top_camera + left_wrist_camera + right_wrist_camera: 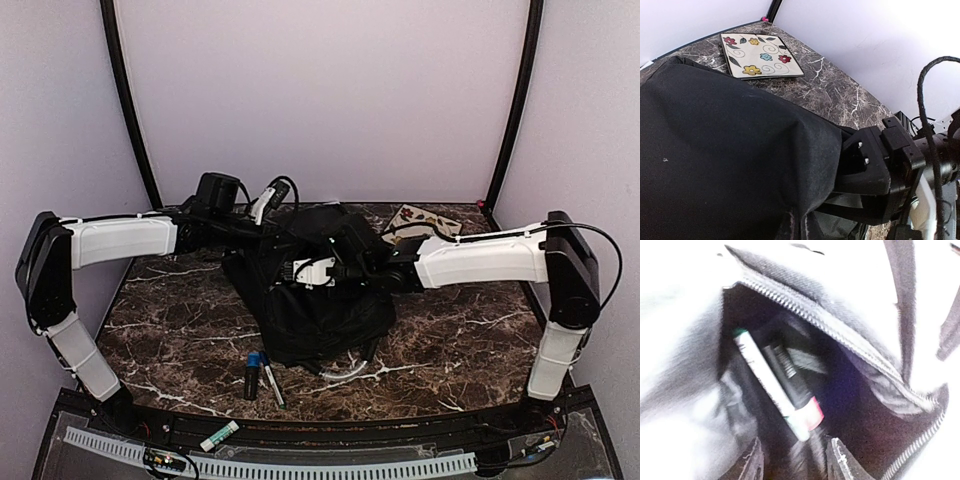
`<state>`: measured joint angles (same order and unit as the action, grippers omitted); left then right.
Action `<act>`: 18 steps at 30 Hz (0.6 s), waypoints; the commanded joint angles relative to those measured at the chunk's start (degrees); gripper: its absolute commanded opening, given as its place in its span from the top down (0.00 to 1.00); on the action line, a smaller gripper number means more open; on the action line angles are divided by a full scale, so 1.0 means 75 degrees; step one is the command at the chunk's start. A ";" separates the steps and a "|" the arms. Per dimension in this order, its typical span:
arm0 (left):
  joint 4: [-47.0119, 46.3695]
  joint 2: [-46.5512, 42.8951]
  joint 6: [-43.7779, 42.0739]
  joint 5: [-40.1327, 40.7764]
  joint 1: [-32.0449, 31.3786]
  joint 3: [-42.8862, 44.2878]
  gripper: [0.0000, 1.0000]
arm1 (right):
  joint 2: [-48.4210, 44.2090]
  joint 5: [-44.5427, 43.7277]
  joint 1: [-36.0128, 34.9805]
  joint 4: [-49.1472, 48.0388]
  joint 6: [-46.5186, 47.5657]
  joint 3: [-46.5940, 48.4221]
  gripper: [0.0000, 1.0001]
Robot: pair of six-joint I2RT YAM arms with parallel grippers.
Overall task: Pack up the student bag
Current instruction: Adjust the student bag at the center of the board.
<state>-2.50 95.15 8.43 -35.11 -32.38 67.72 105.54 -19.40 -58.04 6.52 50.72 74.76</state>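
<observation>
Right wrist: I see right gripper (797, 462) parted, gripping nothing, at student bag (320, 310) pocket mouth (white marker (772, 385) inside) | left gripper (840, 187) clamped on bag fabric | bag lies just beside flowered plate (760, 55)

I see a dark stone table (180, 330) with white veins. Far back on the right lies a square plate (761, 55) with red, blue and yellow flowers on it. It lies flat. Near the front of the table a black pen (252, 374) with a blue cap lies just beside a thin pen (272, 384). A white marker (219, 436) with a green cap lies apart from them, on the black ledge at the near edge. Up close, a white pen (771, 385) with a green end lies against a black tube (787, 375) with a pink end.
</observation>
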 commanded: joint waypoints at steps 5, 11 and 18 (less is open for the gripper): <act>-0.1163 0.0075 0.0466 -0.0705 0.0040 0.0222 1.00 | -0.0845 0.2620 -0.0030 0.2521 -0.1695 -0.0187 0.56; -0.1144 0.0413 0.0634 -0.0671 0.0023 0.0239 1.00 | -0.1292 0.2495 0.0013 0.2711 -0.1790 -0.1093 0.60; -0.1476 0.1142 0.1151 -0.0608 -0.0018 0.0361 1.00 | -0.0783 0.1827 0.1477 0.1920 -0.2092 -0.1243 0.64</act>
<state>-6.57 101.19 13.43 -40.18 -32.53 67.96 96.71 -2.37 -54.59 23.57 37.50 63.72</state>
